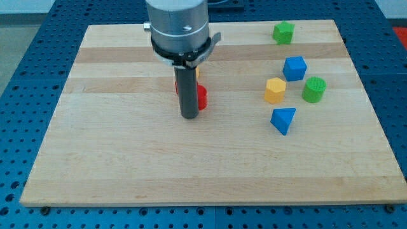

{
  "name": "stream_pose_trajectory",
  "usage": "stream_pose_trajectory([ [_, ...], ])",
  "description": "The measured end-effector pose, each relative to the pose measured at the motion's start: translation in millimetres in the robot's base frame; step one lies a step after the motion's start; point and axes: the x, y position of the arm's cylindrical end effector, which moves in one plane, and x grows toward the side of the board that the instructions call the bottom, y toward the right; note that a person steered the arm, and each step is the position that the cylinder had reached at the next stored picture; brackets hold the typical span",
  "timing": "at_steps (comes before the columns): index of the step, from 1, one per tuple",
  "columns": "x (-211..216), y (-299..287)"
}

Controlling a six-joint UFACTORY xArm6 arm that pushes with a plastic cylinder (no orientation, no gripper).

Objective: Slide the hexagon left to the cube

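Observation:
A yellow hexagon block (275, 90) lies right of the board's middle. A blue cube (294, 68) sits just above and to the right of it, a small gap apart. My tip (189, 117) rests on the board well to the left of both. The rod stands in front of a red block (201, 97), which shows at its right side. A second red piece (177, 86) shows at the rod's left, and a bit of a yellow block (197, 72) shows behind it; their shapes are hidden.
A green cylinder (313, 90) lies right of the hexagon. A blue wedge-like block (283, 119) lies below the hexagon. A green block (283, 32) sits near the top edge. The wooden board (114, 159) lies on a blue perforated table.

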Motion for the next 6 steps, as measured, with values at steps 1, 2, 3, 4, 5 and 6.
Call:
stream_pose_trajectory([
  [1,-5.1,0.0],
  [2,3.3,49.4],
  [3,0.4,119.8],
  [4,-1.0,166.3],
  [5,-4.9,167.9],
  [6,-23.3,169.8],
])
